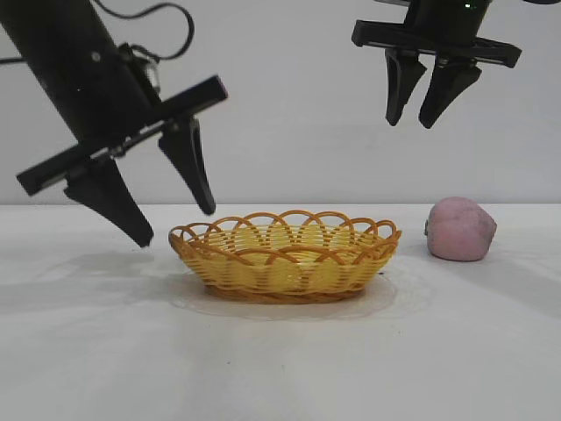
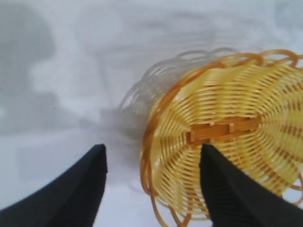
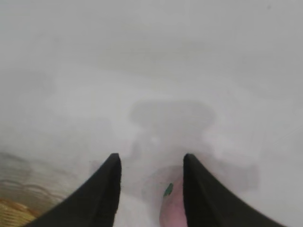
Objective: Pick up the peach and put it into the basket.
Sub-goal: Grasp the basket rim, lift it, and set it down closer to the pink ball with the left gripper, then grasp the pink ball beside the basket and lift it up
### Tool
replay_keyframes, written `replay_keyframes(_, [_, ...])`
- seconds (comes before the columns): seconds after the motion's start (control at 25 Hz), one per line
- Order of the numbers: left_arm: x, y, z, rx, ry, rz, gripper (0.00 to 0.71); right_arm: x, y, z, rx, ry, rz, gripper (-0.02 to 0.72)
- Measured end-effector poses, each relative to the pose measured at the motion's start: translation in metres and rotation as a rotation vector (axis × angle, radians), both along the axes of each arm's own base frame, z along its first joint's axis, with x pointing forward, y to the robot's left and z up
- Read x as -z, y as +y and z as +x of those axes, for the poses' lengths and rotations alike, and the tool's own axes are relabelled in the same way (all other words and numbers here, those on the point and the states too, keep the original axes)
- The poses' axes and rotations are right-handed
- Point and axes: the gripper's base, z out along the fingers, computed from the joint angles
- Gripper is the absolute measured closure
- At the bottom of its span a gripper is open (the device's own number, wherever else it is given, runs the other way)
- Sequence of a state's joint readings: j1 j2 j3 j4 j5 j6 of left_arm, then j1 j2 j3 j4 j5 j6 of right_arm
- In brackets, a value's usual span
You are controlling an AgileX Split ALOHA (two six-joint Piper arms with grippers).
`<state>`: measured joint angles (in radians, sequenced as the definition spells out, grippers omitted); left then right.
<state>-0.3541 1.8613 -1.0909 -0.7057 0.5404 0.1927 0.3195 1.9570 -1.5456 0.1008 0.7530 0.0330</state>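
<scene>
The dusty-pink peach [image 1: 461, 229] lies on the white table right of the basket, apart from it. The yellow-orange wicker basket [image 1: 287, 255] sits at the table's middle and holds nothing. My right gripper [image 1: 414, 123] hangs open high above the table, above and a little left of the peach. In the right wrist view the peach [image 3: 171, 210] shows far below between the open fingers [image 3: 150, 160], with a small green spot at its end. My left gripper [image 1: 175, 228] is open, tilted, just left of the basket's rim; the left wrist view shows the basket [image 2: 227, 137] beside its fingers [image 2: 151, 151].
The white table [image 1: 280, 360] stretches in front of the basket and peach. A plain white wall stands behind. A corner of the basket [image 3: 12, 210] shows at the edge of the right wrist view.
</scene>
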Motion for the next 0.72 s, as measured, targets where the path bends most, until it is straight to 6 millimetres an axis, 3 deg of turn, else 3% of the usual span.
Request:
replay_keyframes(0.2, [-0.035,0.042,0.001,0.075,-0.133,0.173,0.282,0.0,0.0,0.0,0.0,0.0,0.0,0.447])
replay_keyframes(0.44, [-0.031,0.106,0.006,-0.044,-0.07,0.446,0.282,0.0,0.0,0.0,0.001,0.001,0.002,0.447])
replay_keyframes(0.56, [-0.043,0.118,0.005,-0.073,-0.102,0.473,0.282,0.0,0.0,0.0,-0.001,0.0,0.001,0.447])
replay_keyframes(0.72, [-0.081,0.122,-0.013,-0.088,-0.2,0.483,0.282,0.0,0.0,0.0,-0.001,0.0,0.001,0.447])
